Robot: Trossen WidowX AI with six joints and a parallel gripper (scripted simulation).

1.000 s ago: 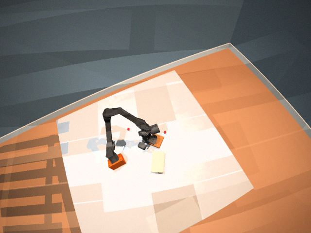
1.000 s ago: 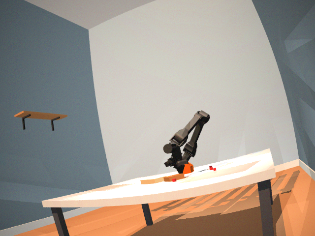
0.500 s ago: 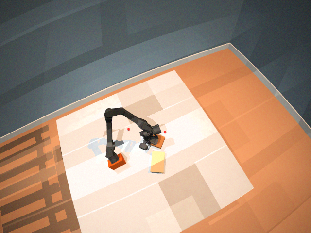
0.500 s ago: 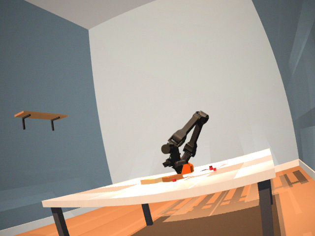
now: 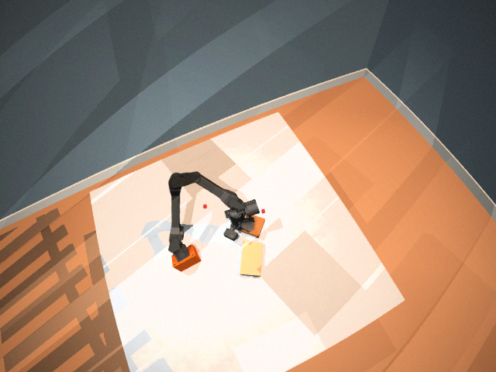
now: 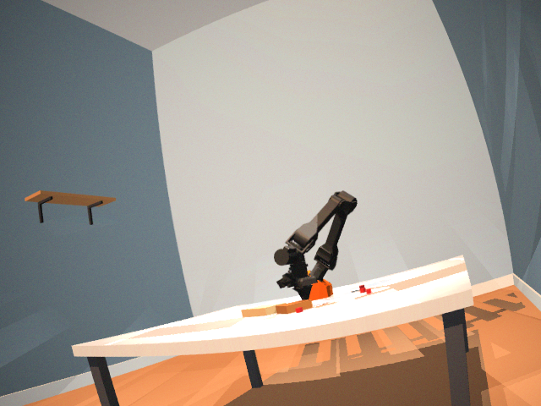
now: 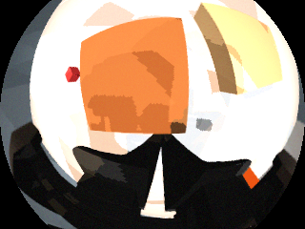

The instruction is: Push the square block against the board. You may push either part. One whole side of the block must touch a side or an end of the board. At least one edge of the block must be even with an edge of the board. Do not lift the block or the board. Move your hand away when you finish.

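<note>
The orange square block (image 5: 258, 226) (image 6: 293, 307) (image 7: 131, 72) lies flat on the table, partly covered by the arm in the top view. The yellow rectangular board (image 5: 251, 259) (image 6: 256, 311) (image 7: 253, 43) lies flat beside it. A gap shows between them in the top view and the wrist view, and the block is turned at an angle to the board. My gripper (image 5: 245, 229) (image 6: 304, 297) (image 7: 162, 136) is shut and empty. Its fingertips are low, at the block's near side in the wrist view, close to one corner. Whether they touch the block I cannot tell.
A small red cube (image 5: 263, 211) (image 6: 298, 309) (image 7: 72, 74) lies near the block's side away from the board. Another red cube (image 5: 204, 206) lies farther off, on the arm's side. The orange arm base (image 5: 186, 259) (image 6: 319, 290) stands on the white table (image 5: 180, 312) (image 6: 393, 315).
</note>
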